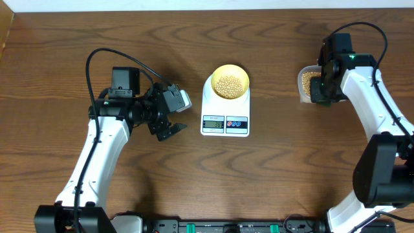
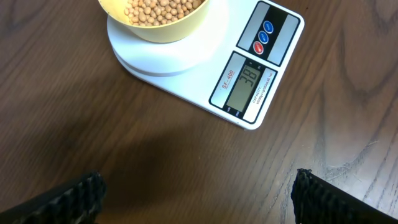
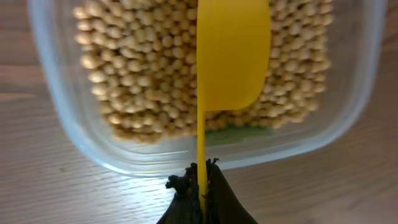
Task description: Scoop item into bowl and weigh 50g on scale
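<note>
Gripping scoop point(image 3: 231, 56) above beans point(image 3: 137, 74), bowl point(image 1: 215, 77) on scale point(image 1: 217, 109)

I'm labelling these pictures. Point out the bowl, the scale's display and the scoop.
bowl point(image 1: 230, 69): overhead, bare inner wall.
scale's display point(image 2: 247, 86): left wrist view, middle of screen.
scoop point(image 3: 231, 56): right wrist view, its broad head.

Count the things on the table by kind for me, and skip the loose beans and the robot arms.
Containers: 2, the pale-yellow bowl and the clear tub
Scales: 1, the white scale
Scoops: 1, the yellow scoop
Total: 4
</note>
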Controlling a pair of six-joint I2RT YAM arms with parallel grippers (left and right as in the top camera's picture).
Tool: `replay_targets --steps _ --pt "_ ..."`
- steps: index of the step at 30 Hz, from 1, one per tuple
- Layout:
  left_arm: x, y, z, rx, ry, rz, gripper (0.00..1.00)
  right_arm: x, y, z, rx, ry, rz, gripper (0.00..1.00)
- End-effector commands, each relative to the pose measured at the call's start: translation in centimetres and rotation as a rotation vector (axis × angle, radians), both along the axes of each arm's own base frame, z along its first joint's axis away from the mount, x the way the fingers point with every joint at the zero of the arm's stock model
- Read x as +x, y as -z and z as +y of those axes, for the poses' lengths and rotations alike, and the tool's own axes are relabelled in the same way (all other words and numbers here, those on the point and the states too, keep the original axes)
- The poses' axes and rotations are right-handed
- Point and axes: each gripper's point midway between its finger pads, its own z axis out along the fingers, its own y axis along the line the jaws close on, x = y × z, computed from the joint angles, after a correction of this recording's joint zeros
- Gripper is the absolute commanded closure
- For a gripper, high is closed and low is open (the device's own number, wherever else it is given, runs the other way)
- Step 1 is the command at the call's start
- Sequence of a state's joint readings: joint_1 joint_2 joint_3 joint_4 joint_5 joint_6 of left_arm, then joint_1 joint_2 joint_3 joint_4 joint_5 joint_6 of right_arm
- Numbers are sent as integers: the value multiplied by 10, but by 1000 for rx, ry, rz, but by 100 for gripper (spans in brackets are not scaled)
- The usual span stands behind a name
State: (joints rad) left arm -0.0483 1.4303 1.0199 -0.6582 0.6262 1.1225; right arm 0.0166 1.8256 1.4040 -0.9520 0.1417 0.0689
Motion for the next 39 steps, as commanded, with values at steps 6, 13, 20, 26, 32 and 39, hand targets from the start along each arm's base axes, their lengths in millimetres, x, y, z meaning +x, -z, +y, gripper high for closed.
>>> replay_targets --steps 6,13,20,26,32,39 --pt "-1 -6 -1 -18 -3 -6 2 -3 6 15 237 72 13 99" --pt "-1 -6 -1 -18 -3 -6 2 -4 5 3 300 142 11 99" --pt "-1 -6 -1 -18 -3 -6 2 -5 3 2 384 166 7 99" --pt "-1 -6 -1 -18 -3 -6 2 -5 1 2 426 177 5 99" --pt "-1 -6 -1 -18 -3 -6 2 -4 -2 -4 479 203 -6 99" --pt "-1 -6 -1 -18 -3 -6 2 -4 -5 -14 539 223 -27 99"
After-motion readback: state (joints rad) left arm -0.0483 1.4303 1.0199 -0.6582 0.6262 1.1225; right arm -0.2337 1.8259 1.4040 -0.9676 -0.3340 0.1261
